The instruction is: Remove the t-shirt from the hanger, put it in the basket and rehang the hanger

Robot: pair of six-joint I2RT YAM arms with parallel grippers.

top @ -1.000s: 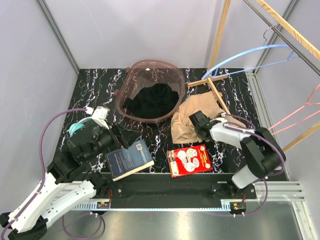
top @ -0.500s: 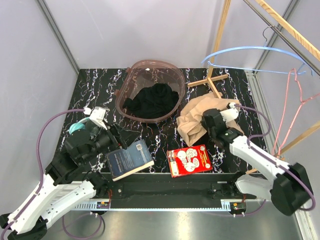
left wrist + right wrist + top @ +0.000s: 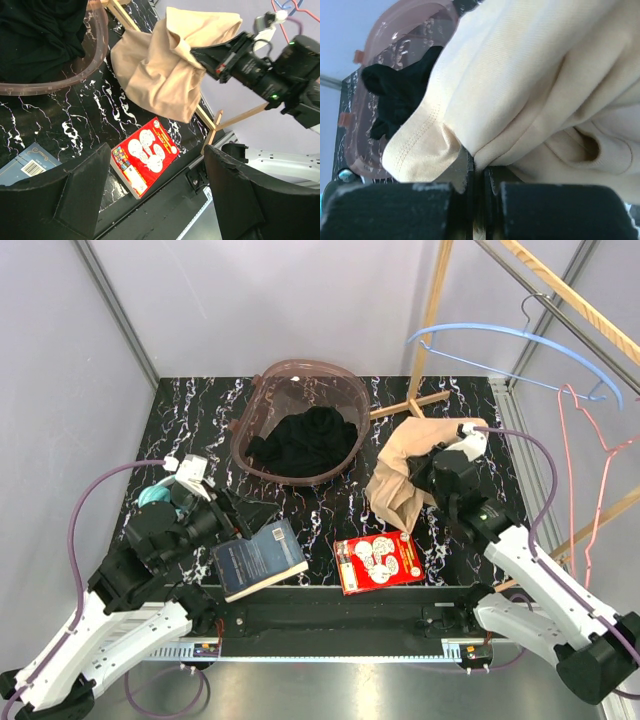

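Note:
The beige t-shirt (image 3: 398, 483) hangs bunched from my right gripper (image 3: 428, 466), lifted above the black marble table (image 3: 330, 512), its lower folds hanging just over it. In the right wrist view the gripper (image 3: 479, 172) is shut on a fold of the t-shirt (image 3: 520, 75). The shirt also shows in the left wrist view (image 3: 165, 65). A bare blue hanger (image 3: 510, 335) and a bare pink hanger (image 3: 590, 460) hang from the rail at the top right, apart from the shirt. My left gripper (image 3: 235, 510) is open and empty at the left, in the left wrist view (image 3: 157, 155) too.
A pink translucent basket (image 3: 262, 380) holding black clothes (image 3: 305, 440) stands at the back middle. A blue book (image 3: 258, 558) and a red book (image 3: 378, 560) lie near the front edge. A wooden rack's pole and cross base (image 3: 425, 400) stand behind the shirt.
My right arm has lifted the t-shirt up off the table. The blue hanger and the pink hanger have swung. The left arm barely moved.

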